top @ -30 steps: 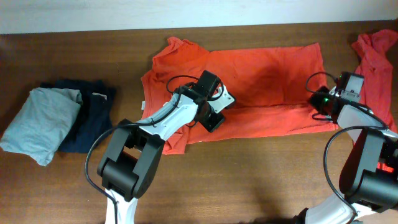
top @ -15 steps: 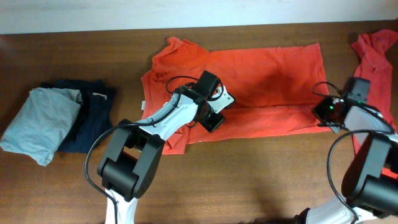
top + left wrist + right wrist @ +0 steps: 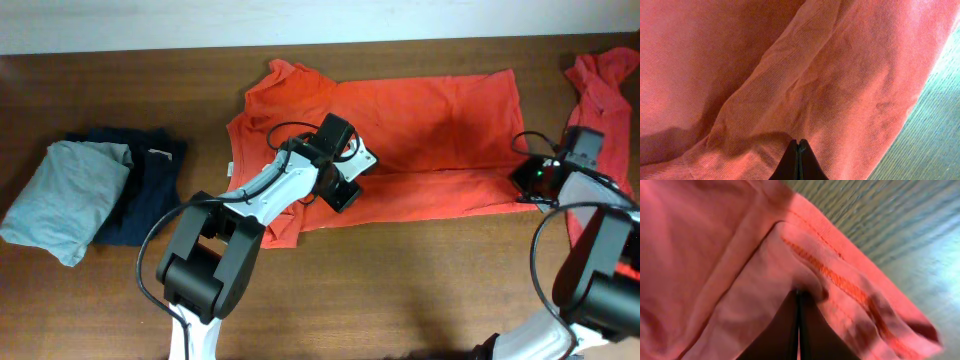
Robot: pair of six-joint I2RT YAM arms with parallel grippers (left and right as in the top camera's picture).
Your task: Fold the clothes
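- An orange-red shirt (image 3: 430,130) lies spread across the middle of the tabletop (image 3: 420,280), collar end to the left and hem to the right.
- Its near long edge is doubled over in a band along the front; the left sleeve area is rumpled.
- The left hand (image 3: 343,195) sits on the front band, toward the collar end.
- In the left wrist view its fingertips (image 3: 796,155) are clenched flat together, and a raised ridge of shirt cloth passes to the left of their tip; it is resting shut on the shirt, holding none of it.
- The right hand (image 3: 525,180) is at the shirt's near right corner, by the hem.
- In the right wrist view its dark fingers are clenched, and the stitched hem puckers where they meet: it is grasping the shirt's corner.
- Bare wood shows just past that corner.
- A second shirt (image 3: 600,90), a pinker red, lies crumpled at the far right edge, apart from the spread one.
- At the left end, well apart from both shirts, a folded grey garment (image 3: 65,195) rests partly on a folded navy garment (image 3: 145,185).
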